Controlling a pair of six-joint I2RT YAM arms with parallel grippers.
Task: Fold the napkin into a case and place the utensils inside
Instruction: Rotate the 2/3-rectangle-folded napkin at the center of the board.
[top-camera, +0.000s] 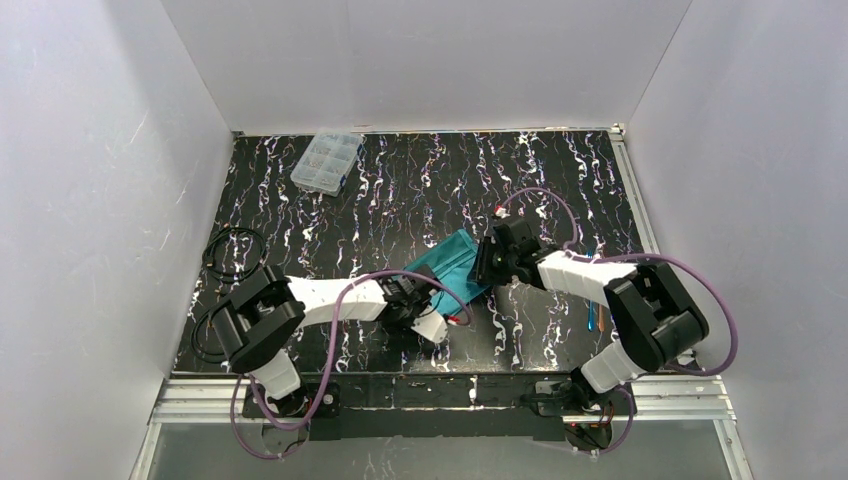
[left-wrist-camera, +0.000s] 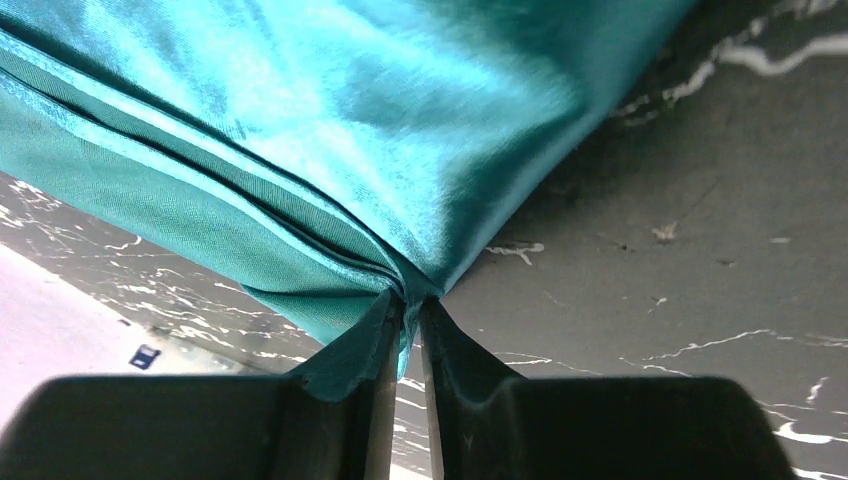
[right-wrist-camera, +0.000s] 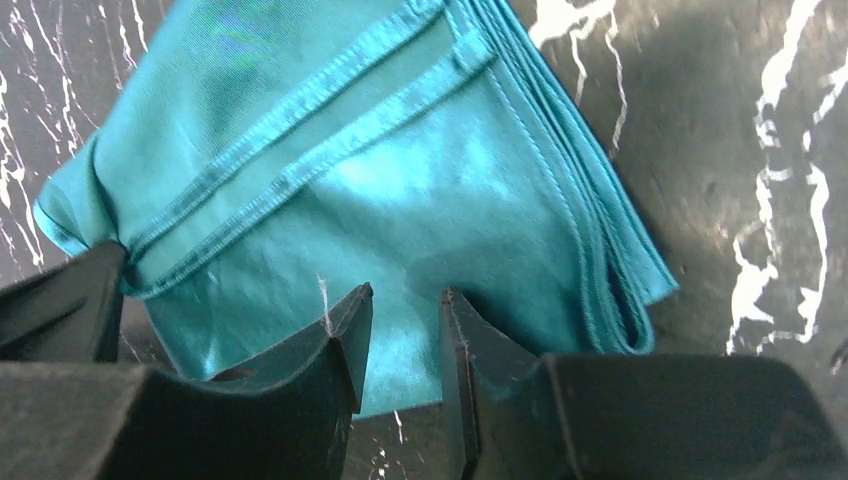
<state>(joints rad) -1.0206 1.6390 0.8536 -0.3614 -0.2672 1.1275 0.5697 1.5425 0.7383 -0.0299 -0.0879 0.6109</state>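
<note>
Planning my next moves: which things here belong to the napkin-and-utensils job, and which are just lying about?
Job: napkin, folded, middle of one short end pinched in the left tool; right tool, open over it; utensils, on the right side.
Lying about: clear plastic box, far left corner; black cable loop, left edge.

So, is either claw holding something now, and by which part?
The left claw pinches the folded napkin by the middle of one short end. The right claw stands open over its near edge and seems to hold nothing.

Shiny satin-like cloth napkin (right-wrist-camera: 400, 170) on matt black-marbled tabletop (right-wrist-camera: 720, 130)
</note>
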